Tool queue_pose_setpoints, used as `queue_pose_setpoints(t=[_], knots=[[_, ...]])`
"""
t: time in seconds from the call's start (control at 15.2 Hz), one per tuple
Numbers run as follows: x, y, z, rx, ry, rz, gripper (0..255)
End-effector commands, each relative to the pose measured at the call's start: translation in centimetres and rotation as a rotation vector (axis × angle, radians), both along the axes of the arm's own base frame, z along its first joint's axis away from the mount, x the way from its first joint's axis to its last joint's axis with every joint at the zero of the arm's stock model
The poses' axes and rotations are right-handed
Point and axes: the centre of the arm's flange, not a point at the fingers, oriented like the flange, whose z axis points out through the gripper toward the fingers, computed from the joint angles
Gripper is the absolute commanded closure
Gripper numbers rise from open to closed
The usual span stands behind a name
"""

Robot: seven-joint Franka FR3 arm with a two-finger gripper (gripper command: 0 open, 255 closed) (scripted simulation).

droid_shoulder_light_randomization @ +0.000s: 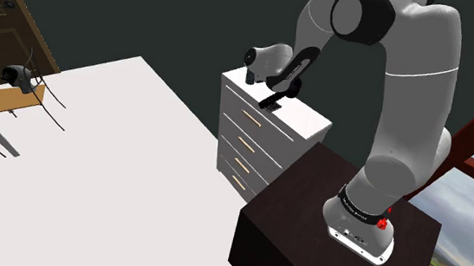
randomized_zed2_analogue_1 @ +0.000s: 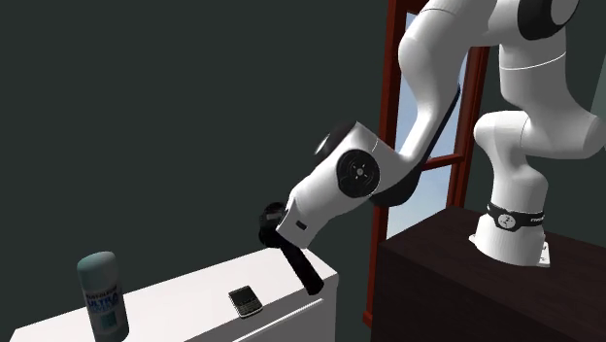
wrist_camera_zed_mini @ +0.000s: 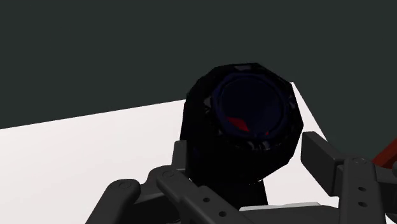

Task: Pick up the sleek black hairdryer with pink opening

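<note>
A white robot arm (droid_shoulder_light_randomization: 405,124) rises from a dark brown box stand (droid_shoulder_light_randomization: 298,215) at the lower right of the shoulder view. It bends up and over to a white chest of drawers (droid_shoulder_light_randomization: 247,146) near the middle of the frame.

In the second exterior view the arm's white hand slants down to the lower left. Its black pincer (randomized_zed2_analogue_1: 275,225) sits at the centre of the frame, over the right end of the white worktop (randomized_zed2_analogue_1: 185,291). The black hairdryer (randomized_zed2_analogue_1: 299,264) slopes from the pincer down to the right. Its lower tip lies over the worktop's right front edge; I cannot tell whether it touches.

In the wrist view the hairdryer fills the middle of the frame. Its round opening faces the camera, dark bluish inside with a small red patch. One black finger (wrist_camera_zed_mini: 168,181) sits on each side of the body, and they stand wide open.

On the worktop, a small dark phone (randomized_zed2_analogue_1: 245,300) lies flat at the bottom centre of the second exterior view. A grey-green spray can (randomized_zed2_analogue_1: 102,296) stands upright at the lower left, well apart from the phone. A red-brown window frame (randomized_zed2_analogue_1: 388,126) stands behind the arm, against a dark grey-green wall.
</note>
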Motion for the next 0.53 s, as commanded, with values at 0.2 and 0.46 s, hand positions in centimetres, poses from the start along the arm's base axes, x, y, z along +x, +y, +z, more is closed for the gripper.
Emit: queue_pose_setpoints(t=[0.2,0.46], knots=[[0.1,0.0,2.7,0.000,0.000,0.000,255],[0.1,0.0,3.8,0.000,0.000,0.000,255]])
